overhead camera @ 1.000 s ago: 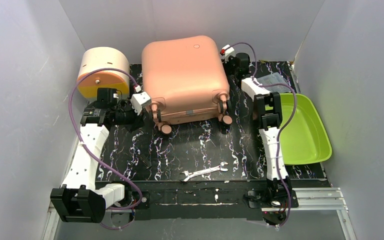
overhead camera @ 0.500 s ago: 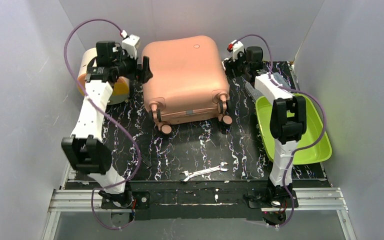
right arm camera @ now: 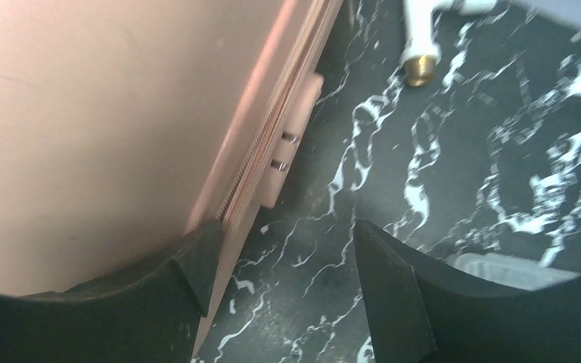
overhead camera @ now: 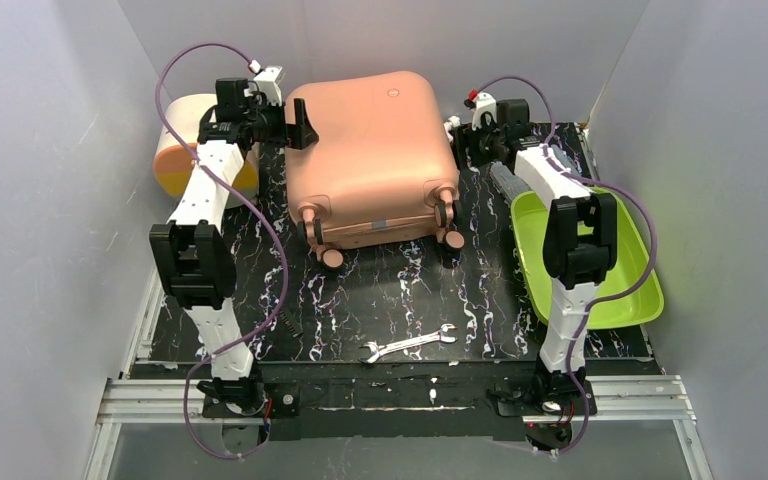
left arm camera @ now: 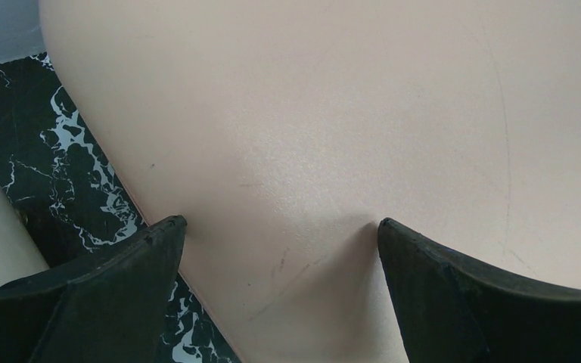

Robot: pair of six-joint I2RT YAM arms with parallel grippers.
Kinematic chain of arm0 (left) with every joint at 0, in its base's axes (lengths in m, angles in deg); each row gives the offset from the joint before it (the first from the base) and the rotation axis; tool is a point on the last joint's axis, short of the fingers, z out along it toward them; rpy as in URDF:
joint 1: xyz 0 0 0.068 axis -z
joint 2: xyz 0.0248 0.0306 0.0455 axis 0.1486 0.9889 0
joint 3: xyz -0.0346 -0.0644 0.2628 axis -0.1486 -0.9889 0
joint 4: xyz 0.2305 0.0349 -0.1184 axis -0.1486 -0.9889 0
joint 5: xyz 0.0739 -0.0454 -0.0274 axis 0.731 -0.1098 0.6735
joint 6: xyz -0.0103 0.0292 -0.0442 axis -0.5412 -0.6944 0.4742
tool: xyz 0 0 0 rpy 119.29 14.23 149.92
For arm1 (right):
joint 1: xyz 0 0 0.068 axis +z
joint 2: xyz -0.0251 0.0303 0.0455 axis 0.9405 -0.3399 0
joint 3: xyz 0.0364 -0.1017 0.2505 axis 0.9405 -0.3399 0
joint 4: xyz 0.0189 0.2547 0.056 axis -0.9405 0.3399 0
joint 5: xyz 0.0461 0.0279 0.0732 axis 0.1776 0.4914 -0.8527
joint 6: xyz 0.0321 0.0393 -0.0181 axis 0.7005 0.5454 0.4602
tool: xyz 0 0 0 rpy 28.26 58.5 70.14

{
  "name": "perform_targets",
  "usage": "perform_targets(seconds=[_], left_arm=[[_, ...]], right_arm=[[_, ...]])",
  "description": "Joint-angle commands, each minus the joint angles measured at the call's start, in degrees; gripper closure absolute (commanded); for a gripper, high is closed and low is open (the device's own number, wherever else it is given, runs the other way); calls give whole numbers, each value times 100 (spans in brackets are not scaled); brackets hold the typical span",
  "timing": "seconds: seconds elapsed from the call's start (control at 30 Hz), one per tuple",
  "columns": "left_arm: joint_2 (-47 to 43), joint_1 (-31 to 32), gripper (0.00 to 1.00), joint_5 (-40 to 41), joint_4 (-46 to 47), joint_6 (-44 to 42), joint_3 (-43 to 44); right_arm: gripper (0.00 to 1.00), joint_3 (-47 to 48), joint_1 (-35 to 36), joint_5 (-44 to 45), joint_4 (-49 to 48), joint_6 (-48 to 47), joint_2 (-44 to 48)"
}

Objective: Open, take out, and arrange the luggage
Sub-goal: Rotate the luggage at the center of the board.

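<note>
The black marbled table (overhead camera: 380,290) fills the middle of your top view. On it, in the upper centre of the frame, the luggage (overhead camera: 370,160) lies flat and closed, its wheels (overhead camera: 331,257) pointing toward the bottom edge.

At right, the lime-green tray (overhead camera: 615,275) sits on the table, partly behind the right arm. At upper left, the round cream-and-orange box (overhead camera: 182,150) stands on its side, behind the left arm.

Your left gripper (overhead camera: 302,124) is at the luggage's upper-left corner. In the left wrist view its jaws are spread wide and hold nothing. One black finger's tip is over the shell just inside its edge. The other is farther in over the pink shell. You cannot tell from these views whether either finger touches the shell.

Your right gripper (overhead camera: 458,140) is at the luggage's upper-right side. Its jaws are also parted and grip nothing. In the right wrist view one finger (right arm camera: 144,302) overlaps the shell's edge beside the zipper seam (right arm camera: 268,151). The other is over bare table to the right. A small pink side handle (right arm camera: 291,140) juts from the seam just above the fingertips.

A silver wrench (overhead camera: 408,343) lies in the lower centre, well apart from everything.
</note>
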Motion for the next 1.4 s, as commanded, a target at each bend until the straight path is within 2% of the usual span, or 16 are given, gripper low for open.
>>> perform_targets(seconds=[0.0,0.2,0.47,0.6,0.9,1.1,1.23,1.37], left_arm=[[272,45,2,-456,16,237,148],[616,109,2,-962,-1,243,283],[812,230,2,-2045,-45,150,295],[811,272,2,-2389,-146,-140,178],[844,496,2,-2637,-627,-635,-295],[656,705,2,-2745,-939,-1049,-685],[476,736,2,-2511,-976,-1211,-848],[272,734,2,-2111,-906,-1194,-703]], right_arm=[[27,177,20,-689,628,574,-337],[35,342,18,-794,973,800,-693],[44,222,103,-1680,1553,884,-615],[46,-392,381,-1841,1772,323,-92],[46,-2285,727,-2115,1797,-450,1326],[46,-2994,946,-2290,1932,-902,2245],[44,-3510,1277,-2276,1855,-1115,2755],[38,-3278,1213,-1899,1763,-1135,3000]])
